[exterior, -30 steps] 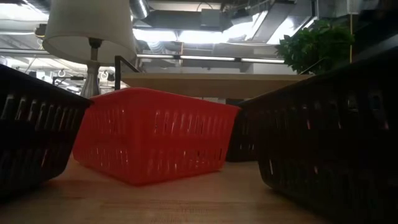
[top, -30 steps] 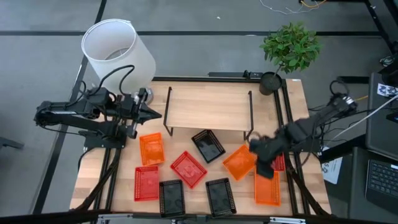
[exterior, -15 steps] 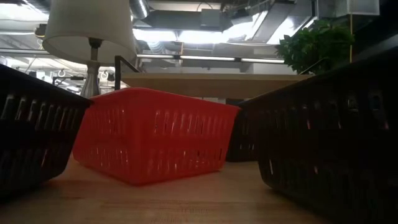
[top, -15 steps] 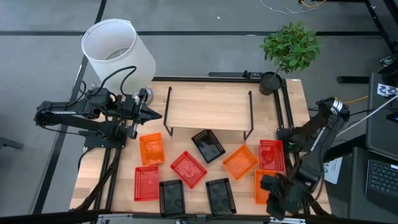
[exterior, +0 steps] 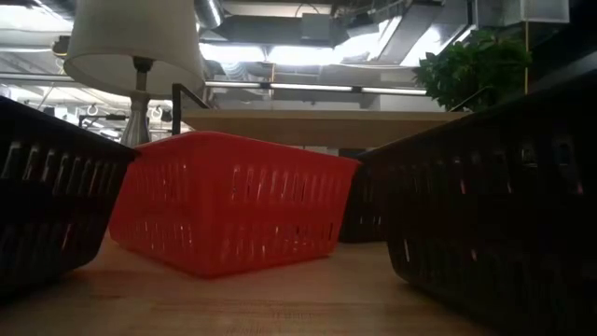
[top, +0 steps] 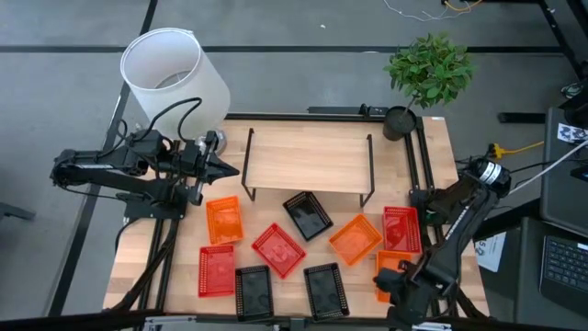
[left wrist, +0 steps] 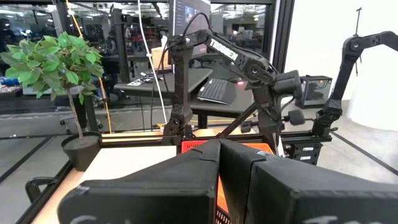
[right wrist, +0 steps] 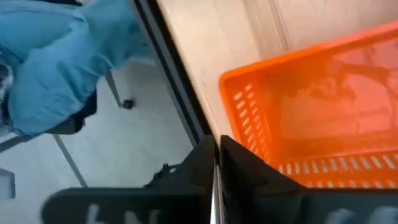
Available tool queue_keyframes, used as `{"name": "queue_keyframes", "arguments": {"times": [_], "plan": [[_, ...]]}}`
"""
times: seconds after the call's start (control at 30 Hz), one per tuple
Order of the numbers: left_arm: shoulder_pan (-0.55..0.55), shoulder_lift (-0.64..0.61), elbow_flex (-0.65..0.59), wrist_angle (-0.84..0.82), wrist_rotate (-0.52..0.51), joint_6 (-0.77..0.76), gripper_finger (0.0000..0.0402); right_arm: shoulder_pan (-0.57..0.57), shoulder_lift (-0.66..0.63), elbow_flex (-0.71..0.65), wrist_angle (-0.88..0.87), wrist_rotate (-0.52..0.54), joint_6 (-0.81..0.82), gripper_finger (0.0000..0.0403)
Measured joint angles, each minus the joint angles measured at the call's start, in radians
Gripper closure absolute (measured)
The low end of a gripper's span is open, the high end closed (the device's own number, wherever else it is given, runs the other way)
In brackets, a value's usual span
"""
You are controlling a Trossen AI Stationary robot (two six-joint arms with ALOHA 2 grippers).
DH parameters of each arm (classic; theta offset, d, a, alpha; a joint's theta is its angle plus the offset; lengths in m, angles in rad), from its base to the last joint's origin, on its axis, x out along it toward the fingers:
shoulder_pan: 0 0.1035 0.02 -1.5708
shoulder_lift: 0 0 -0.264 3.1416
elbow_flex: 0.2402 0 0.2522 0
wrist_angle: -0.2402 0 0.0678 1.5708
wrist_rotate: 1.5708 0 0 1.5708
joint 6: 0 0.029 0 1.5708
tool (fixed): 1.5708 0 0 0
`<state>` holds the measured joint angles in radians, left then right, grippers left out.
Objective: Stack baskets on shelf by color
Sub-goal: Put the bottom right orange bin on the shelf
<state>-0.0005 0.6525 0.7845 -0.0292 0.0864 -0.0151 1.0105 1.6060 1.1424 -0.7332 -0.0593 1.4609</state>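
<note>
On the wooden surface point(top: 175, 267) all nine baskets lie scattered below the bare shelf point(top: 308, 161), and your right gripper point(top: 401, 296) has swung to the near orange basket point(top: 393, 268), fingers nearly together, grasping nothing, while the left gripper point(top: 227, 169) waits clenched.

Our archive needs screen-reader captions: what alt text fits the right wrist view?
The right gripper, fingers nearly together, hangs just past the table edge beside an orange basket lying near that edge; a blue-clad shape on a chair shows beyond.
</note>
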Motion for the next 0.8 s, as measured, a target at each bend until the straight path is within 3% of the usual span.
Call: {"name": "queue_keyframes", "arguments": {"times": [0.3,0.5,0.8], "plan": [[0.000,0.002,0.000,-0.002,0.000,0.000,0.0401,-0.027,0.010,0.000,0.006,-0.022,-0.104,0.0284],[0.000,0.002,0.000,-0.014,0.000,0.000,0.0401,-0.020,0.010,0.000,0.098,-0.044,-0.136,0.0282],[0.000,0.002,0.000,-0.053,0.000,0.000,0.0401,0.012,0.078,0.000,0.071,-0.045,-0.253,0.0284]]}}
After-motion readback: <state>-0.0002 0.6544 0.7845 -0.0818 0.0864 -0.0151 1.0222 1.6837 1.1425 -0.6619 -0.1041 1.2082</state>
